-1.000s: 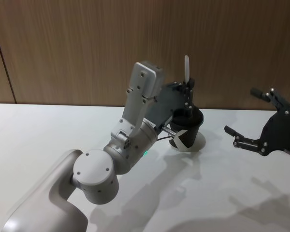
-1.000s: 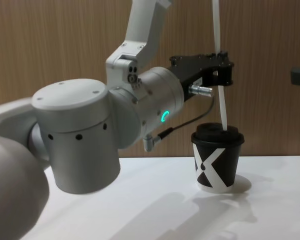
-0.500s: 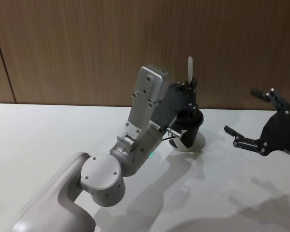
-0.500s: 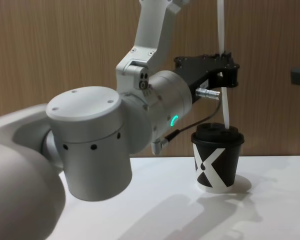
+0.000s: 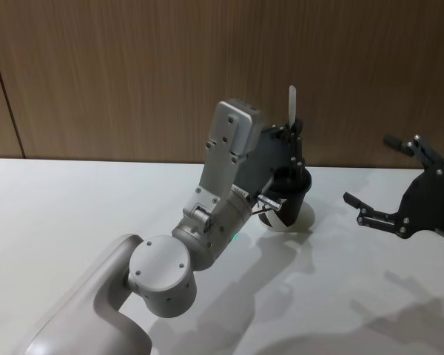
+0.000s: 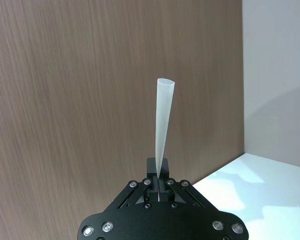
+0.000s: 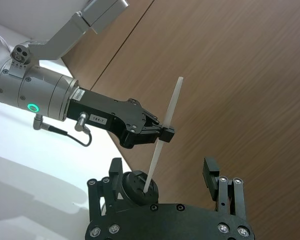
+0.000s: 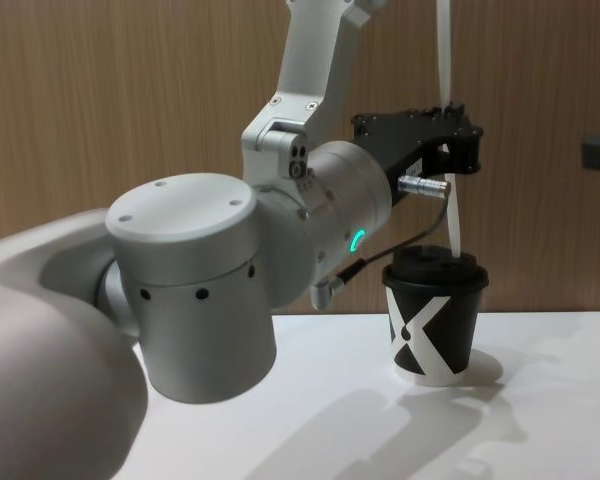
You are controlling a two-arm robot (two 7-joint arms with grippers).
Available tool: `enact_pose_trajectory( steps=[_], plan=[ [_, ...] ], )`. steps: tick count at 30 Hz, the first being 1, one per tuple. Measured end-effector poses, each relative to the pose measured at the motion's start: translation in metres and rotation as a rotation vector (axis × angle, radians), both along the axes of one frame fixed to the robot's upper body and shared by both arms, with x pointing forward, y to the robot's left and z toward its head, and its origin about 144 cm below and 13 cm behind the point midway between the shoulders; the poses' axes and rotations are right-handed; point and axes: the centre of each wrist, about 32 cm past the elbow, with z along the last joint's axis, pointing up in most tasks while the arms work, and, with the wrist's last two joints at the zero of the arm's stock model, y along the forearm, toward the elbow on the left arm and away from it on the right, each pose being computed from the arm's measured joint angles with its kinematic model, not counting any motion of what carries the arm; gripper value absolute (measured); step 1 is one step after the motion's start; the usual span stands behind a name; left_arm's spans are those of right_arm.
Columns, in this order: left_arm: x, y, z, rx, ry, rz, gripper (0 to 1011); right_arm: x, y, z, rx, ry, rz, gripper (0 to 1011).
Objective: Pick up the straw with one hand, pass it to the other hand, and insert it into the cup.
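White straw (image 8: 456, 215) stood clamped in the left gripper (image 8: 450, 140), tip at the cup (image 8: 433, 318) lid; insertion remained unfinished. Right gripper (image 5: 399, 185) rested released, handover evidently done.

left end effector (image 7: 165, 134) gripping straw (image 7: 166, 130)
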Motion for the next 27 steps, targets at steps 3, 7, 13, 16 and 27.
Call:
enact_pose_trajectory(
  steps=[3,7,13,16,27],
  plan=[
    [-0.0004,-0.0003,0.0007,-0.002,0.001,0.002,11,0.0,0.0,0.0,0.0,0.0,0.0,1001],
    [-0.0008,-0.0004,0.0011,-0.004,0.004,0.005,11,0.0,0.0,0.0,0.0,0.0,0.0,1001],
    [-0.0012,-0.0005,0.0021,-0.007,0.011,0.003,11,0.0,0.0,0.0,0.0,0.0,0.0,1001],
    [-0.0016,-0.0005,0.0024,-0.007,0.017,0.0,11,0.0,0.0,0.0,0.0,0.0,0.0,1001],
    [-0.0036,-0.0004,0.0041,-0.001,0.026,-0.006,11,0.0,0.0,0.0,0.0,0.0,0.0,1001]
  ],
)
